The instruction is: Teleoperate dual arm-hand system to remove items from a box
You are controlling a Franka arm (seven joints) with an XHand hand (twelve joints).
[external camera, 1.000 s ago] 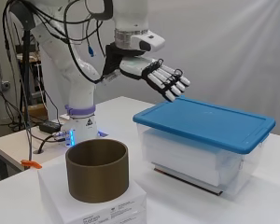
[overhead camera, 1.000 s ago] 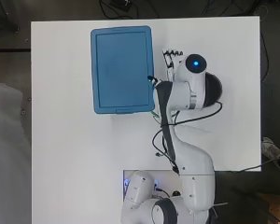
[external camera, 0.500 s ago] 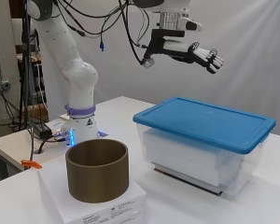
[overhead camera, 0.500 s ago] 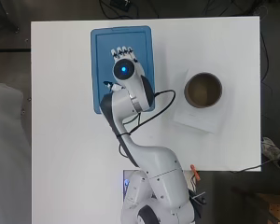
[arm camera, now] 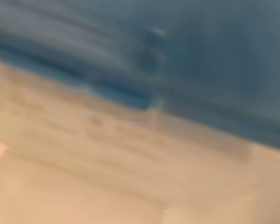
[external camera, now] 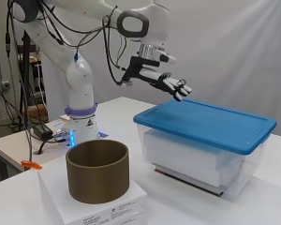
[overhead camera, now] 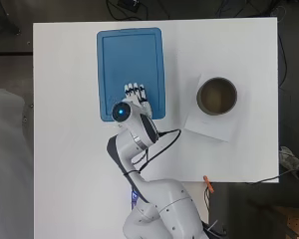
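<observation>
- One arm, one hand (external camera: 166,82), and nothing out of the box yet, as far as I can see from where I stand.
- The hand hangs in the air over the near-left end of the blue lid (external camera: 206,122), fingers (overhead camera: 134,91) stretched out straight and relaxed, holding nothing. From the side it looks clear of the lid, not touching it, though the fingertips are close above the lid's edge.
- The storage box (external camera: 192,161) is a clear plastic tub sitting on the white table (overhead camera: 65,164). Its lid is fully on and sits flat. Through the clear wall I can make out something pale inside, but I cannot tell what the items are or how many there are.
- From overhead the lid (overhead camera: 130,69) is a blue rectangle toward the far left of the table, and the hand covers part of its near edge.
- Well apart from the box, to the right, a brown cylindrical container (overhead camera: 217,95) stands upright and open-topped on a flat white carton (overhead camera: 205,130). It looks empty from above. It may be where the items are meant to go, though that is my guess.
- A small orange object (overhead camera: 207,183) lies at the near edge of the table, away from everything.
- The wrist view is only a blur of blue and tan; I read nothing from it.
- My judgement on progress: the task is at its very start. The lid has to come off first, and every item remains to be taken out.
</observation>
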